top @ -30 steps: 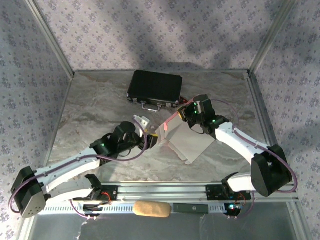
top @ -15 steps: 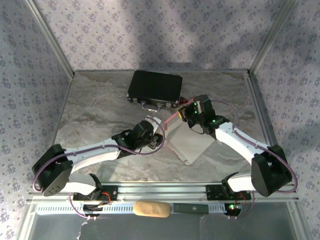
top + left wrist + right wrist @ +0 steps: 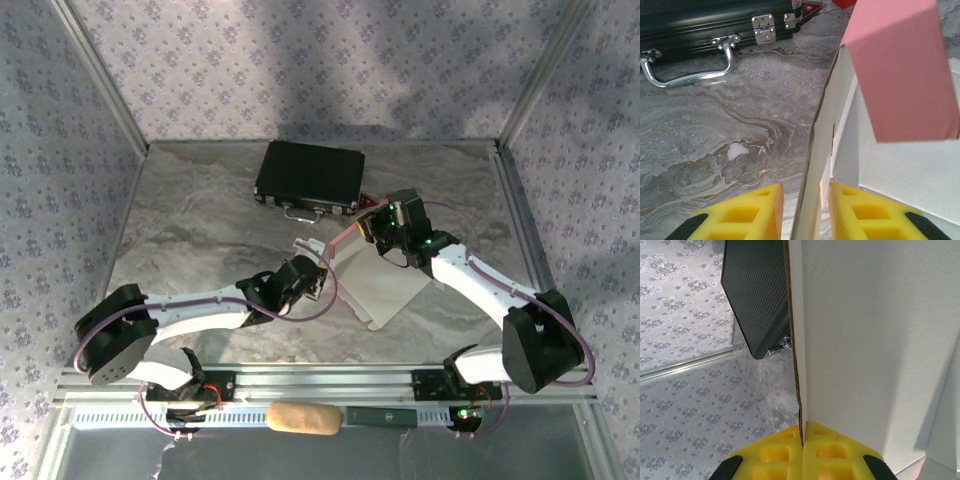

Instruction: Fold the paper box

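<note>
The paper box (image 3: 378,282) lies part-folded at the table's middle, pale inside, with a pink flap edge (image 3: 343,236) raised. In the left wrist view my left gripper (image 3: 806,187) straddles the box's upright left wall (image 3: 827,130); a narrow gap shows on each side of the card, so it is open. A pink flap (image 3: 900,65) hangs over the box's inside. From above, my left gripper (image 3: 320,272) is at the box's left edge. My right gripper (image 3: 372,228) is at the far corner, and in its wrist view (image 3: 803,432) it is shut on a pale panel (image 3: 865,340).
A black hard case (image 3: 308,172) with metal latches and a handle (image 3: 690,75) lies behind the box, also seen as the case (image 3: 755,290) from the right wrist. A tiny red block (image 3: 842,2) sits by it. A tan roll (image 3: 303,418) rests on the front rail.
My left arm has swung right to the box's left wall and its jaws have narrowed around it. The right gripper has stayed shut on its panel.
</note>
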You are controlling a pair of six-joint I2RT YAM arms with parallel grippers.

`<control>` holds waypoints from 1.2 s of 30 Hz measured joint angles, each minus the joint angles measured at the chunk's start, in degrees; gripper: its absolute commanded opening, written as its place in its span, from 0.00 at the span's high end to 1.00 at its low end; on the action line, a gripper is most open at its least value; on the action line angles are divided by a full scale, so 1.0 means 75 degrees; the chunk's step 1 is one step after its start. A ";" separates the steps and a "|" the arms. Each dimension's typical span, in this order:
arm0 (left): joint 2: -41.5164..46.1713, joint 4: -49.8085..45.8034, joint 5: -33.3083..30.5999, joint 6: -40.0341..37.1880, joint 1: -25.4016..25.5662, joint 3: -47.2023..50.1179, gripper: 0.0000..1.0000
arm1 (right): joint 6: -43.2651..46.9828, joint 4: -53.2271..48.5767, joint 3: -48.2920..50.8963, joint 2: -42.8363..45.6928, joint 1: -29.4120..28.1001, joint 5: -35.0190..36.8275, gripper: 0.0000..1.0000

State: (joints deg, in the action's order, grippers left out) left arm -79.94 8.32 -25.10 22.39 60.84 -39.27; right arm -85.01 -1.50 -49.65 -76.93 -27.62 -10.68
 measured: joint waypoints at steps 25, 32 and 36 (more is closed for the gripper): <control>-0.1501 0.0020 -0.2104 0.0924 0.0568 -0.0749 1.00 | -0.0752 0.0061 0.0175 0.0047 -0.0198 0.0685 1.00; -0.2209 -0.0481 -0.3258 0.2022 0.0842 -0.1236 0.75 | -0.1043 0.0061 0.0280 0.0047 -0.0376 0.0979 1.00; -0.2194 -0.0090 -0.3165 0.2107 0.0924 -0.1227 0.46 | -0.1011 0.0219 0.0388 0.0044 -0.0463 0.0901 1.00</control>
State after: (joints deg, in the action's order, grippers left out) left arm -96.40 7.64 -48.84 38.20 67.77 -48.47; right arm -92.60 0.14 -46.74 -76.60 -31.09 -3.92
